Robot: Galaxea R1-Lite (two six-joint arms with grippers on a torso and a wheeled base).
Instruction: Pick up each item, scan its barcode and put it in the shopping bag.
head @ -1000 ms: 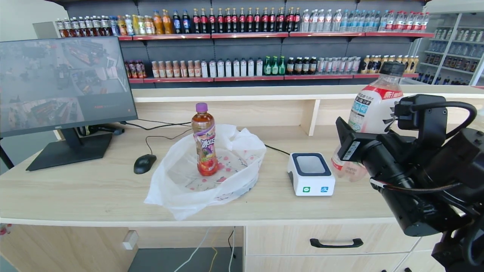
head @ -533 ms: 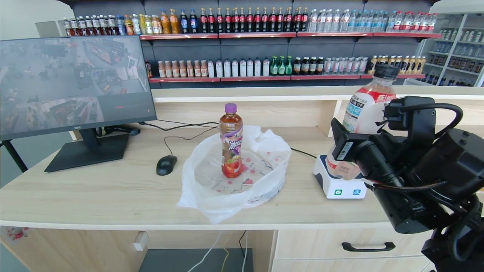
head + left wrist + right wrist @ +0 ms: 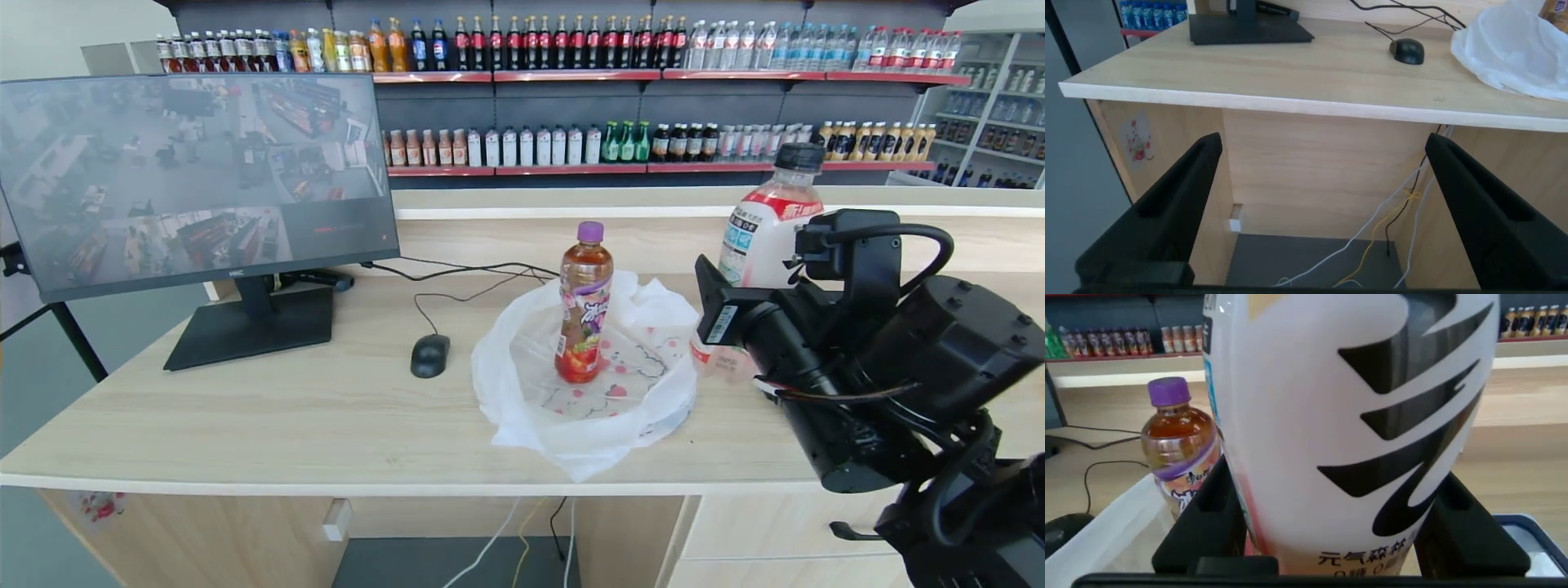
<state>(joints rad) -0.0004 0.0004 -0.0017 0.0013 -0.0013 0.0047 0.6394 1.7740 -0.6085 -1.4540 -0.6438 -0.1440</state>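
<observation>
Largely hidden behind the right arm (image 3: 865, 384), right end effector (image 3: 1331, 527) clamps the white bottle (image 3: 755, 237); left end effector (image 3: 1323, 147) gapes.

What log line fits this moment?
right gripper: shut on white bottle | left gripper: open, facing counter front | tea bottle: upright in bag | white bottle: not yet bagged
</observation>
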